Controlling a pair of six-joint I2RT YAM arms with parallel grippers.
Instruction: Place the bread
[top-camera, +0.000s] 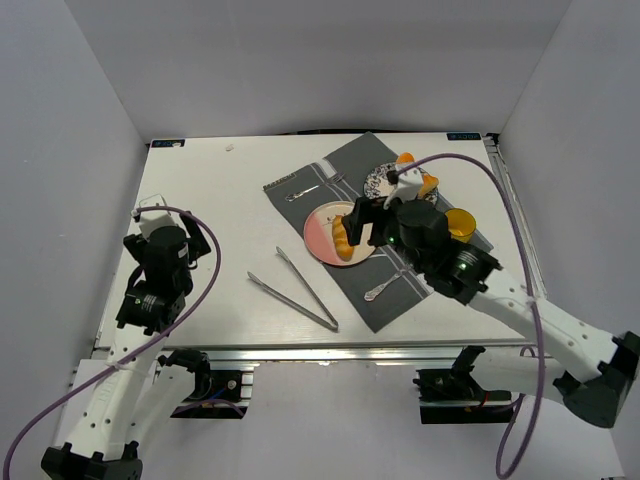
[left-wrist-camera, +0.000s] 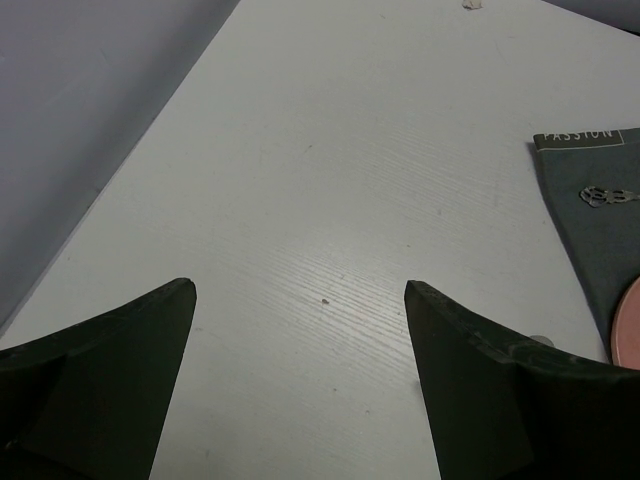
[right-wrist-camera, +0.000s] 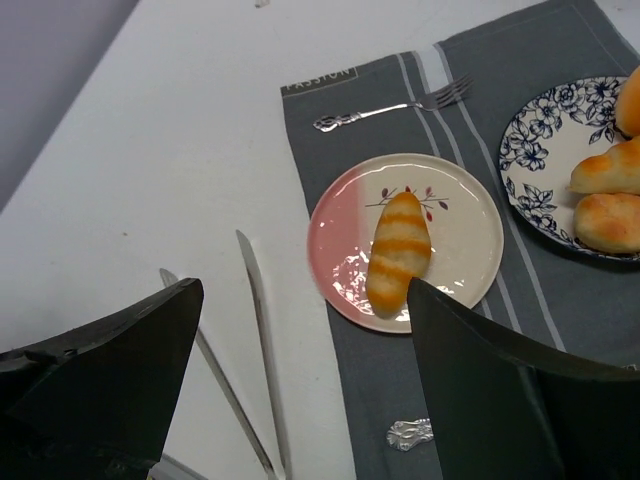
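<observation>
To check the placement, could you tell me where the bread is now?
The bread lies on the pink plate, mid-frame in the right wrist view, left of the blue floral plate.

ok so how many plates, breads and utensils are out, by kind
plates: 2, pink plate and blue floral plate
breads: 4, the bread on the pink plate, three rolls on the floral one
utensils: 3, fork, spoon, tongs
total: 9

A white counter (top-camera: 220, 200) carries a grey striped placemat (top-camera: 355, 160), laid at an angle toward the right side, and metal tongs (top-camera: 305, 286) lying splayed open just left of the mat.
</observation>
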